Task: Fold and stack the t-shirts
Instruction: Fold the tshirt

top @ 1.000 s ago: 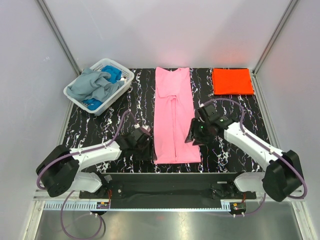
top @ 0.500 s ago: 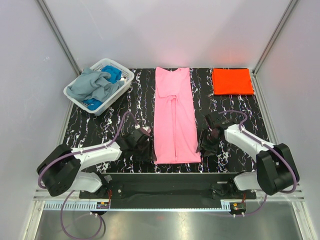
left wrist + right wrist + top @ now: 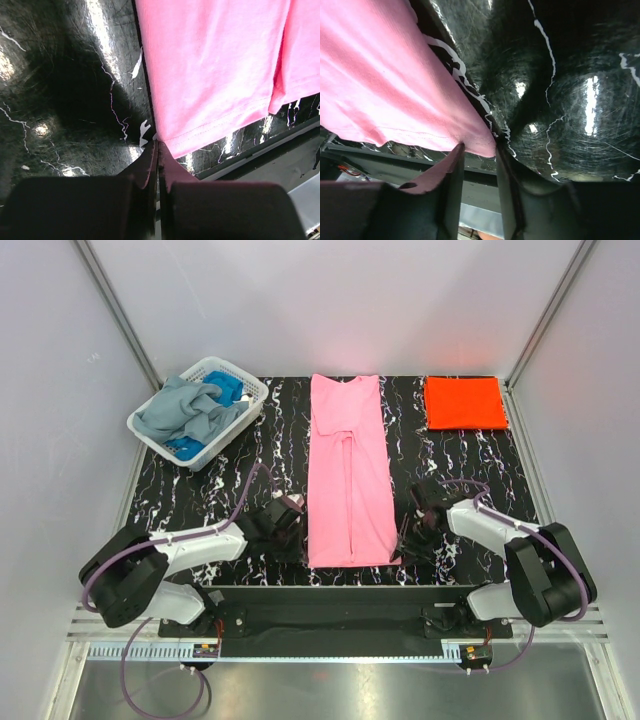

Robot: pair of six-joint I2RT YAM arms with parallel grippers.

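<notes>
Black marbled table point(image 3: 480, 455) in view, and the pink t-shirt point(image 3: 347, 470) lies down its middle as a long folded strip, hem at the near edge. At far left, the white basket point(image 3: 250, 390) holds a grey-blue shirt point(image 3: 180, 410) over a blue one point(image 3: 228, 388). Far right, the orange-red shirt point(image 3: 464, 402) sits folded square.

Left gripper point(image 3: 157, 147): jaws pressed together, tips right at the hem's near-left corner, though whether cloth is caught can't be told. Right gripper point(image 3: 477, 150): jaws partly apart, the near-right corner sitting between the tips, nothing clamped.
</notes>
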